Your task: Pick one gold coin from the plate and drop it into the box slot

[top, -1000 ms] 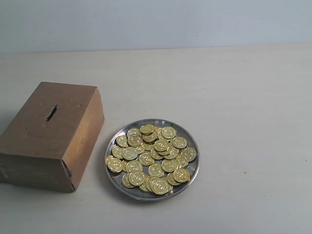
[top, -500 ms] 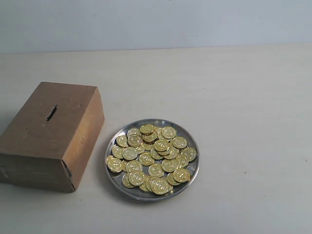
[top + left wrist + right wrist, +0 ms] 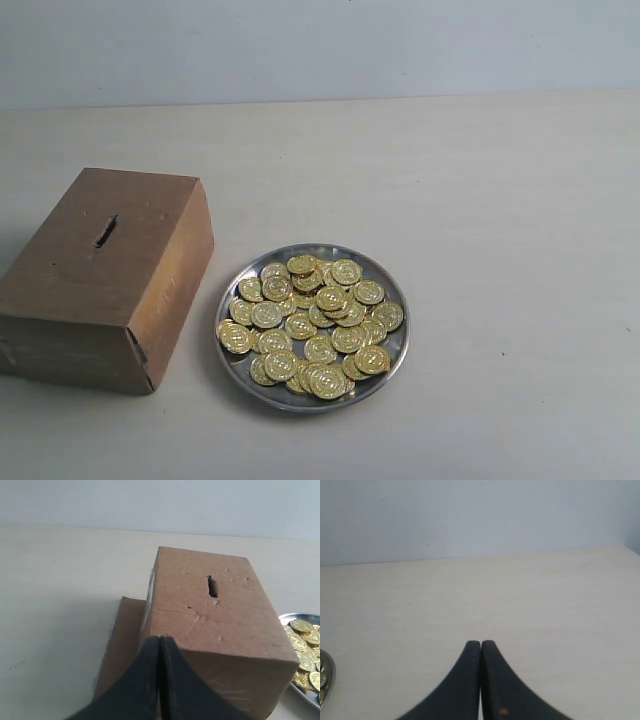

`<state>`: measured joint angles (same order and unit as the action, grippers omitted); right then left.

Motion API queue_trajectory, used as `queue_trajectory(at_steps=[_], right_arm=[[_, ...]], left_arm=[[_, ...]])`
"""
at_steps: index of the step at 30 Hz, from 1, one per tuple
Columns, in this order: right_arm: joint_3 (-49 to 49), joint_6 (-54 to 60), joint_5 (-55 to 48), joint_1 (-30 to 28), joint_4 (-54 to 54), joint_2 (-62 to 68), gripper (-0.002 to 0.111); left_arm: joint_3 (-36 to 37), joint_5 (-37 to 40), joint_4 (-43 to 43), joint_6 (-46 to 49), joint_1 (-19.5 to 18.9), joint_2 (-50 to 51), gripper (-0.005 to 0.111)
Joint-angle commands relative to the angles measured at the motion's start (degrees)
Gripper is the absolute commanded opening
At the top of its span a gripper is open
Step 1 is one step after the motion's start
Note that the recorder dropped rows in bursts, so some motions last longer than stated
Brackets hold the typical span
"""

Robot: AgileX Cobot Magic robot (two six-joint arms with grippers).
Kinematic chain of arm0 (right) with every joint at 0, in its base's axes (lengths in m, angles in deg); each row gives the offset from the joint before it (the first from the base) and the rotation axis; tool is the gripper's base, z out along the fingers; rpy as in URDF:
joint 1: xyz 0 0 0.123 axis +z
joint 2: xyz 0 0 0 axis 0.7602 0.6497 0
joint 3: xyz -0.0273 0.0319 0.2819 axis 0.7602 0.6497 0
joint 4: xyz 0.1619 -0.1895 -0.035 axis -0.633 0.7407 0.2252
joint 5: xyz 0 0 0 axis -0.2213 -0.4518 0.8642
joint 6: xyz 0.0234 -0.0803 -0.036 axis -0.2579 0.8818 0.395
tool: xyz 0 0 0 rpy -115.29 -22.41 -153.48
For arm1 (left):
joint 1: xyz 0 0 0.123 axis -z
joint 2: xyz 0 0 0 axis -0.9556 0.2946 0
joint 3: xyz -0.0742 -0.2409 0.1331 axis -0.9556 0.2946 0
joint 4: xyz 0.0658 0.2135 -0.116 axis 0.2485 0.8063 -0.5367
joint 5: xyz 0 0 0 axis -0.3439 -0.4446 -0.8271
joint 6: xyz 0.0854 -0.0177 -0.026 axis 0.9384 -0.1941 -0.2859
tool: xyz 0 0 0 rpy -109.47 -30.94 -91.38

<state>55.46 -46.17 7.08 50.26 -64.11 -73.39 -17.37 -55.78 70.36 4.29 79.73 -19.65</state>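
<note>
A round silver plate (image 3: 390,352) heaped with gold coins (image 3: 315,322) sits near the table's front centre. To its left stands the brown cardboard box (image 3: 105,275), with the short dark slot (image 3: 105,231) in its top face. Neither gripper shows in the exterior view. In the left wrist view my left gripper (image 3: 160,639) is shut and empty, close before the box (image 3: 215,615), whose slot (image 3: 211,586) lies beyond it; the plate's edge (image 3: 300,692) shows beside the box. My right gripper (image 3: 480,643) is shut and empty over bare table, the plate's rim (image 3: 331,677) off to one side.
The pale table (image 3: 480,180) stretches behind and to the right of the plate up to a light wall (image 3: 320,45). A flat brown cardboard flap (image 3: 117,640) lies on the table beside the box in the left wrist view.
</note>
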Motion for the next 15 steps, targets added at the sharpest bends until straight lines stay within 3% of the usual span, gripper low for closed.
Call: queue_trajectory(at_steps=[1, 4, 15], right_arm=[[0.3, 0.2, 0.6, 0.2, 0.0, -0.3, 0.000], [0.3, 0.2, 0.6, 0.2, 0.0, -0.3, 0.000], [0.3, 0.2, 0.6, 0.2, 0.0, -0.3, 0.000]], left_arm=[[0.0, -0.4, -0.5, -1.2, 0.3, -0.4, 0.001], [0.0, -0.5, 2.3, -5.6, 0.3, -0.4, 0.001], [0.0, -0.5, 2.7, -3.1, 0.3, -0.4, 0.001]])
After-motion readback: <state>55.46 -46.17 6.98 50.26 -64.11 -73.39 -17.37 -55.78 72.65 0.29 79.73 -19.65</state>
